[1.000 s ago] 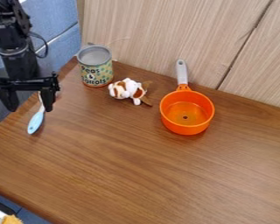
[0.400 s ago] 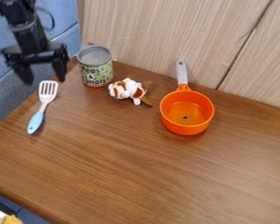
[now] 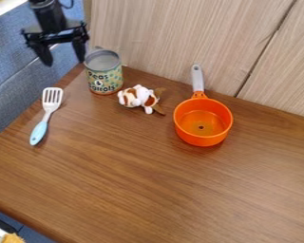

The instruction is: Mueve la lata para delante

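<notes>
Gripper, fingers wide apart and holding nothing, has moved toward the wooden panel, leaving the unmoved can near it, probably easier to grasp.

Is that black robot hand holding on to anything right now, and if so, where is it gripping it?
Nothing is held: the hand is open with no object between its fingers, and the can stands on the table.

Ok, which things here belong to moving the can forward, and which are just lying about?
For the job:
- can
- gripper

Just lying about:
- spatula
- plush toy
- orange pot
</notes>
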`<action>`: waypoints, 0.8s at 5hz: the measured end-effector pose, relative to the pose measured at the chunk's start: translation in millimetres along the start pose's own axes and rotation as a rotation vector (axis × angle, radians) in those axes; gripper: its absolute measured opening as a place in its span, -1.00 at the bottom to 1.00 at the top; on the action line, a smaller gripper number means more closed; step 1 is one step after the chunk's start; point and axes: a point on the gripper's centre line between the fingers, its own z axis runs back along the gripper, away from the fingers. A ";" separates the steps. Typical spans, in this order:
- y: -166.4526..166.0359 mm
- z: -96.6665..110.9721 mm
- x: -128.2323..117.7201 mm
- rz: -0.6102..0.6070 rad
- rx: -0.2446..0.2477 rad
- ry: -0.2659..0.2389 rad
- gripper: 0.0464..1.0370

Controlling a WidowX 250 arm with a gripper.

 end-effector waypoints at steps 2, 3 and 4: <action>-26.7 -10.1 44.7 0.015 -0.049 -0.012 0.93; -33.2 -14.3 62.5 0.039 -0.081 -0.020 0.93; -40.3 -21.4 70.7 0.027 -0.059 -0.019 0.93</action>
